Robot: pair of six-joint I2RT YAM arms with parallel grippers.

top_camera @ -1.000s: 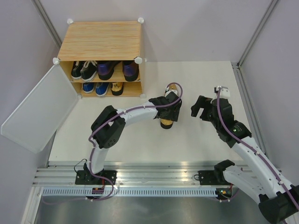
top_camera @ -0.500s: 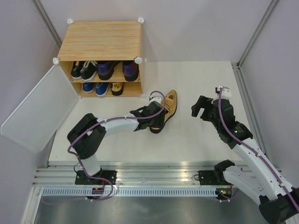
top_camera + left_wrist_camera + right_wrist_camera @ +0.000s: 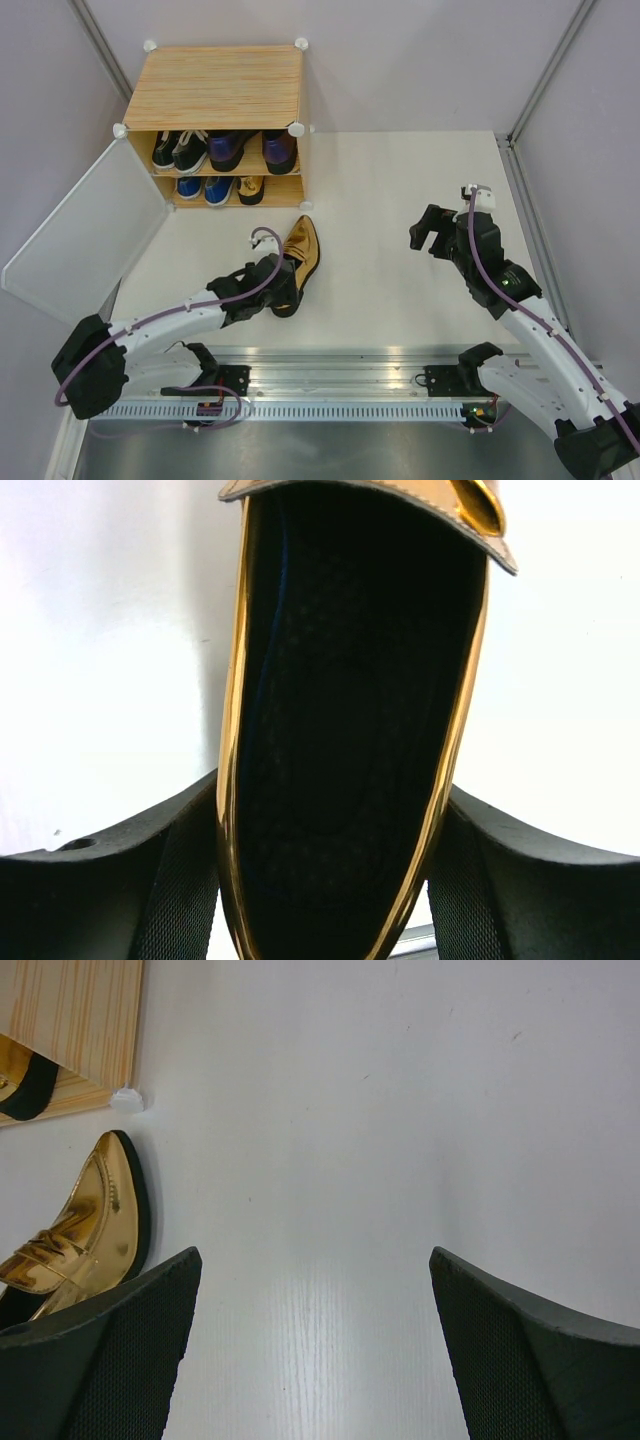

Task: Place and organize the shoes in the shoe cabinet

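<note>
A shiny gold pointed shoe (image 3: 301, 250) sits low over the table in front of the shoe cabinet (image 3: 215, 85), toe toward the cabinet. My left gripper (image 3: 276, 288) is shut on its heel end. In the left wrist view both pads press the gold rim of the shoe (image 3: 350, 680) on either side of my left gripper (image 3: 335, 810). Inside the cabinet are black sneakers (image 3: 178, 150) and purple heels (image 3: 250, 148) on the upper shelf, with blue sneakers (image 3: 203, 188) and another gold shoe (image 3: 250, 188) below. My right gripper (image 3: 428, 232) hangs open and empty at mid-right.
The cabinet's pale door (image 3: 85, 235) stands swung open to the left. The right wrist view shows the gold shoe (image 3: 80, 1230), the cabinet's corner (image 3: 80, 1020) and bare white table between my right gripper's (image 3: 315, 1340) pads. Grey walls enclose the table.
My left arm has carried the gold shoe from the table's middle leftward and nearer, to in front of the cabinet. The right arm has not moved.
</note>
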